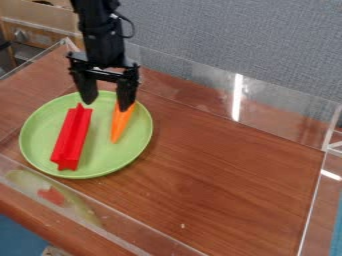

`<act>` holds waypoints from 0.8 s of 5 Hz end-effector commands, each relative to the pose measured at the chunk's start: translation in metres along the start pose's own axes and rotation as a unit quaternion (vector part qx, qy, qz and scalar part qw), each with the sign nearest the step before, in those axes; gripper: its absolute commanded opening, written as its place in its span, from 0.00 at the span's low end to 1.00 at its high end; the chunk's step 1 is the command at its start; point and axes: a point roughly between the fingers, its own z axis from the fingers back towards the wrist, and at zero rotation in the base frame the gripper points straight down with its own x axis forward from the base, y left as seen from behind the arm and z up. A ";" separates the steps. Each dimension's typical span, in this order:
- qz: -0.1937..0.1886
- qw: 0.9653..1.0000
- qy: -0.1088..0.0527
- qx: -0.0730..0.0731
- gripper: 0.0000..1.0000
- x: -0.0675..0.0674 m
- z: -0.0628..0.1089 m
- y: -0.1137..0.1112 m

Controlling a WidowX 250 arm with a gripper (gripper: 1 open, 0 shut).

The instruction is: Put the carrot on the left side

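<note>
The top of the carrot (pixel 122 123) is hidden by the pincer (pixel 106 96), which is held wide open.
</note>
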 end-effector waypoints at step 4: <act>-0.012 1.000 -0.017 0.017 1.00 0.014 0.017 -0.004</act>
